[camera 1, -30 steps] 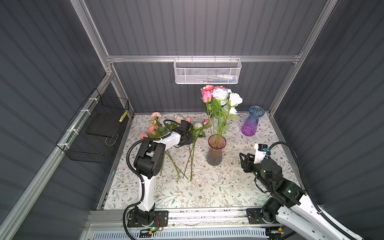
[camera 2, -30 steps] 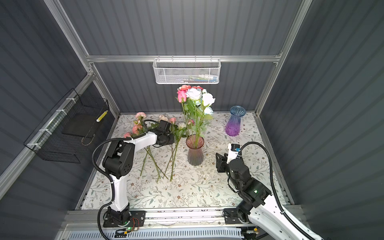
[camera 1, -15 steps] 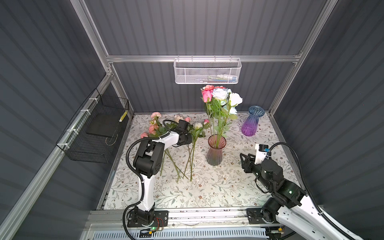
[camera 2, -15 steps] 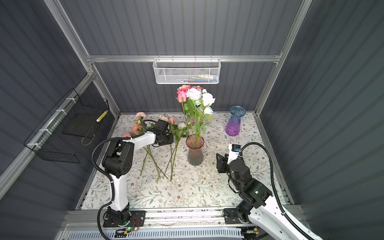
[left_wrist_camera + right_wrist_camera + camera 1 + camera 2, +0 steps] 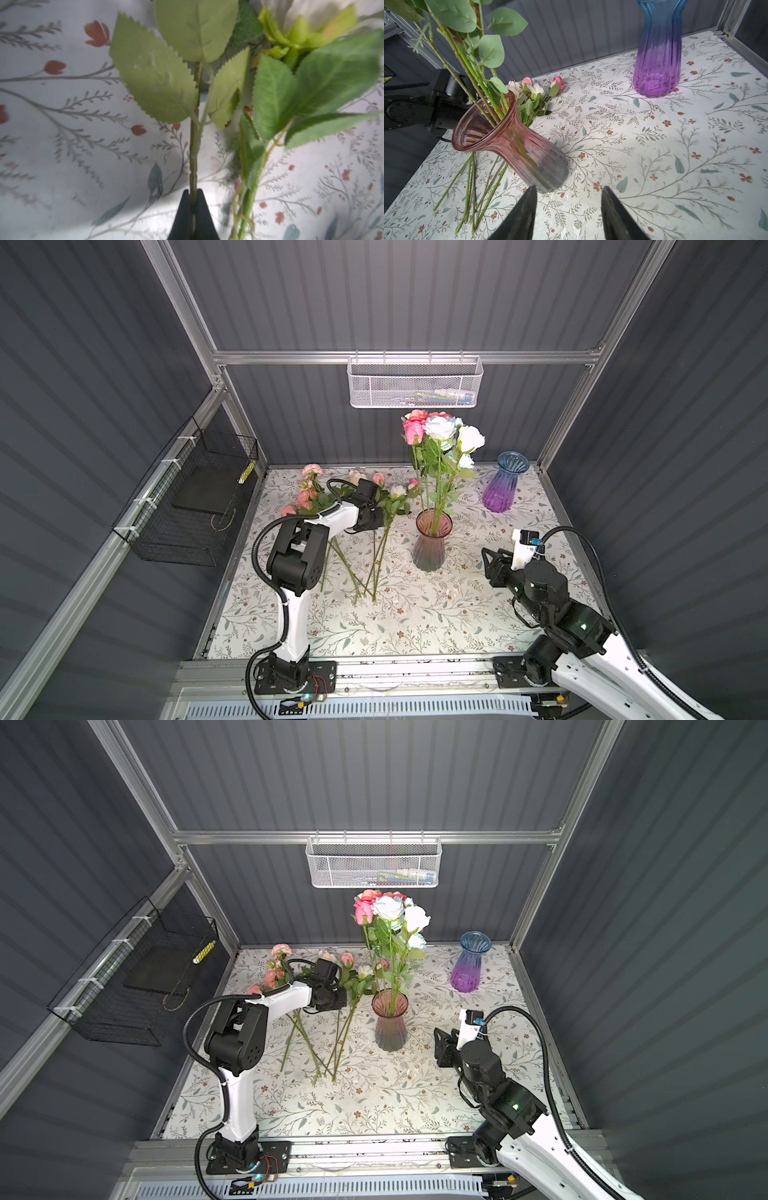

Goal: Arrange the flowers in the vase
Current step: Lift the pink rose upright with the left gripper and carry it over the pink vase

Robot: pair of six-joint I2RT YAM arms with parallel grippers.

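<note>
My left pincer [image 5: 193, 194] is clamped shut on one thin green rose stem [image 5: 195, 149], whose long axis runs straight ahead from my fingertips. About seven loose flowers [image 5: 397, 490] lie around it. The pink vase [image 5: 432, 543], holding roughly five roses [image 5: 436, 435], stands beyond, nearer my empty, half-open right pincer [image 5: 569, 199]. There are two vases; the blue-purple vase [image 5: 505, 485] is empty.

Pink vase [image 5: 390, 1027] upright, bouquet [image 5: 390, 915] inside; loose flowers [image 5: 358, 984] lying beside; left gripper [image 5: 338, 997] down among them; purple vase [image 5: 467, 969] at back
</note>
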